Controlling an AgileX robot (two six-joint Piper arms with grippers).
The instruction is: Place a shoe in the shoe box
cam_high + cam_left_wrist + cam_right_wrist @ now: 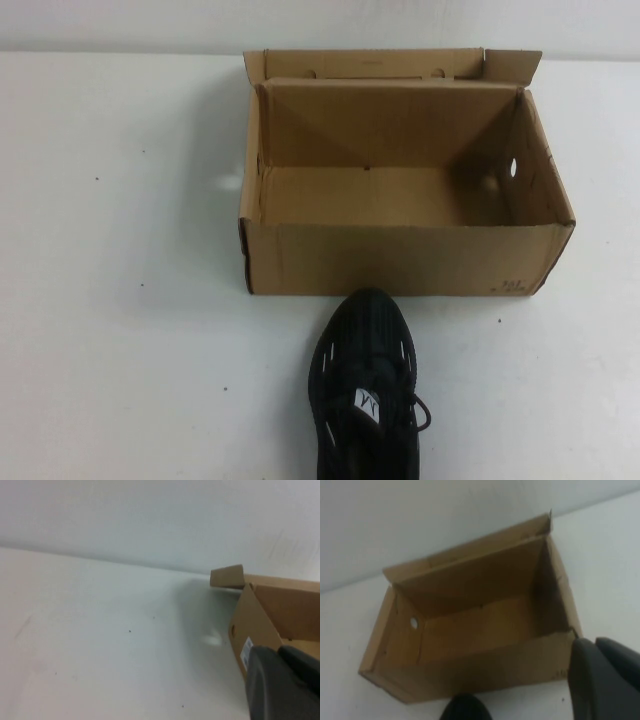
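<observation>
The black lace-up shoe point(368, 390) lies on the white table at the near edge, its toe pointing at the shoe box and almost touching its front wall. The open brown cardboard shoe box point(400, 258) is empty, with its lid flap standing at the back. Neither gripper shows in the high view. My left gripper point(280, 652) is shut and empty, off the box's left end point(255, 625). My right gripper point(594, 642) is shut and empty, above the table near the box's front right corner point(485, 665). The shoe's toe point(465, 707) shows in the right wrist view.
The white table point(120, 300) stretches bare to the left and right of the box. A pale wall runs behind the box. A round hole point(514, 168) is in the box's right wall.
</observation>
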